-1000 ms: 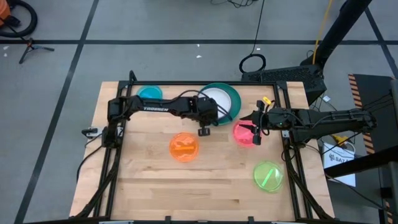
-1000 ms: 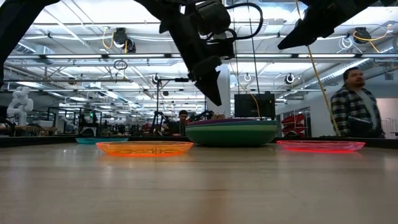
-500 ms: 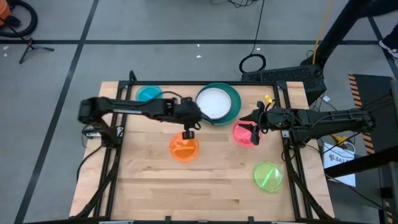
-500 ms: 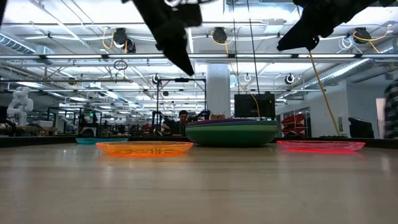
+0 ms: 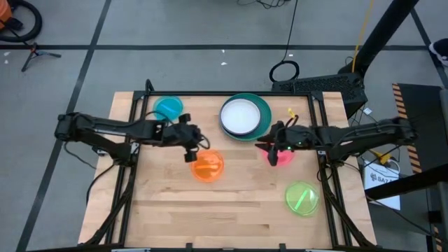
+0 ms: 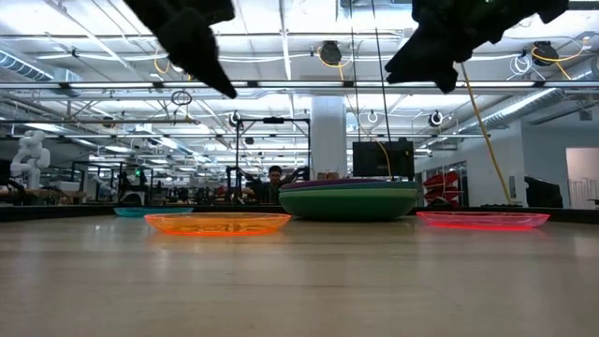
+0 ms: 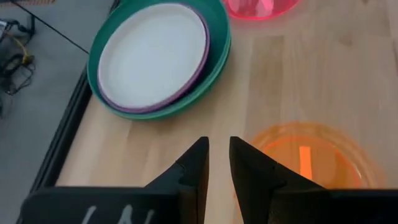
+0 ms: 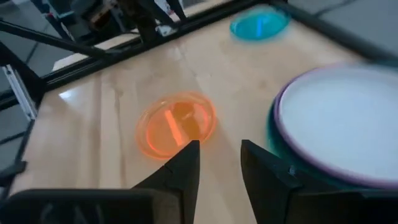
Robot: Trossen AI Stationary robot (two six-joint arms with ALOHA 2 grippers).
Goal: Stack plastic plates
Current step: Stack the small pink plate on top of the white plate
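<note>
1. Overhead view: a stack of round plastic plates (image 5: 245, 117) sits at the far edge of the wooden table (image 5: 168, 210), a white plate on top of a large dark green one. A small blue plate (image 5: 168, 108) lies near the far left corner, a small orange plate (image 5: 208, 166) near the table's middle, a small pink plate (image 5: 280, 153) just beside the stack toward the right edge, and a small lime plate (image 5: 302, 198) near the right edge closer to the front. The left gripper (image 5: 190, 153) hangs just beside the orange plate; the right gripper (image 5: 271, 149) is over the pink plate.

2. Low view: the orange, blue and pink plates lie flat on the table, and the stack shows a purple rim between the white top and green base. Both arms are dark shapes up high, clear of the table.

3. Left wrist view: the left gripper's fingers (image 7: 193, 171) stand slightly parted with a narrow gap, holding nothing, above bare wood beside the orange plate.

4. Right wrist view: the right gripper's fingers (image 8: 181, 167) are apart and empty, with the orange plate and the stack ahead of them.
</note>
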